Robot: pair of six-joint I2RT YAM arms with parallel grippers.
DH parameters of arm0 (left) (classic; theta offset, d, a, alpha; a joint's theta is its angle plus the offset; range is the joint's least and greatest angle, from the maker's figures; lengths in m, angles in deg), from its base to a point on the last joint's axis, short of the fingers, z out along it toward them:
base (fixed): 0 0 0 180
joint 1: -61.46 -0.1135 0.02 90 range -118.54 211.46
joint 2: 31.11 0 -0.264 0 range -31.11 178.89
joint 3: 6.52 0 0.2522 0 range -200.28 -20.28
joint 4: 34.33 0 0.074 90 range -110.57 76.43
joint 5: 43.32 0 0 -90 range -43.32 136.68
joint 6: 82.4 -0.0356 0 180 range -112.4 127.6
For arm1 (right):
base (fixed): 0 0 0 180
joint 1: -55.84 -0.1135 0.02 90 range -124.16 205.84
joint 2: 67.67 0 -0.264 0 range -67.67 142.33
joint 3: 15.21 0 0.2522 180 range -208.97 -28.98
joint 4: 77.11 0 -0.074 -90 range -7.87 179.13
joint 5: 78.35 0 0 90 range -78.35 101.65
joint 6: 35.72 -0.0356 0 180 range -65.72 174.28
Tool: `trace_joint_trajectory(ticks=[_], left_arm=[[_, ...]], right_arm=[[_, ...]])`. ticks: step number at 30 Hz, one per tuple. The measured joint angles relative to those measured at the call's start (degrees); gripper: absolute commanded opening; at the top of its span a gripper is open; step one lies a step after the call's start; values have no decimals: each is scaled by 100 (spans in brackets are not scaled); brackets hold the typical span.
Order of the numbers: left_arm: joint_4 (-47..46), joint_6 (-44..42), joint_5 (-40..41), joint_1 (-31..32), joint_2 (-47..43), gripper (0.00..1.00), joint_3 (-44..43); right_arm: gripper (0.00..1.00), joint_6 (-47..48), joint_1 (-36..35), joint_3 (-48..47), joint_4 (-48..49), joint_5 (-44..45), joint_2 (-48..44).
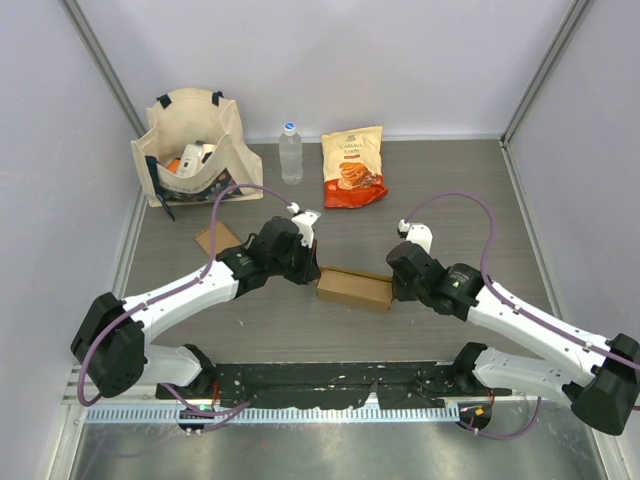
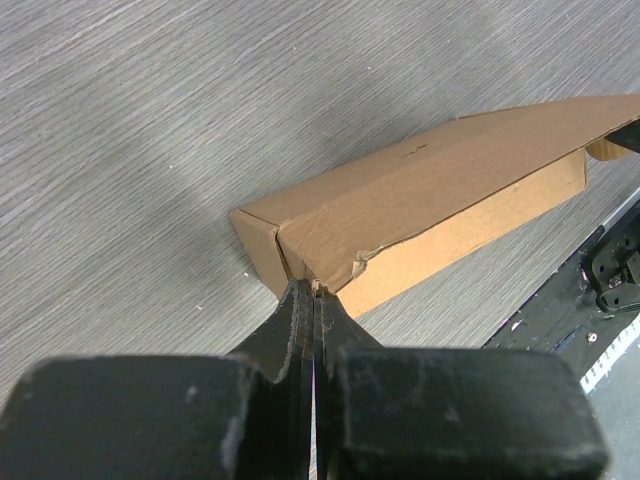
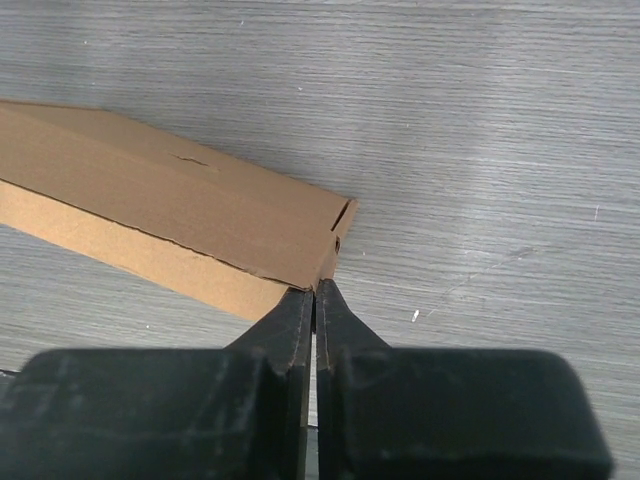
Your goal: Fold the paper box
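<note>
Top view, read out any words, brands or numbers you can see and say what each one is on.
Snack bag: dark print near the top, too small to read.
Water bottle: no legible label.
Cardboard box: plain, no text.
Tote bag: none visible.

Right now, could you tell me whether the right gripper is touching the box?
Touching. The right wrist view shows the right gripper closed on a corner of the box, with no gap.
</note>
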Motion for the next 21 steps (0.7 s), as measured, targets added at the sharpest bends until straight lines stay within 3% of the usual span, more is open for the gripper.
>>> trace_joint_trajectory(ticks=[12, 21], left_arm=[[9, 4, -28, 0, 0, 0, 0], [-2, 24, -68, 0, -2, 0, 0]], right_arm=[[1, -975, 380, -398, -393, -378, 343], [1, -901, 542, -400, -420, -603, 356]])
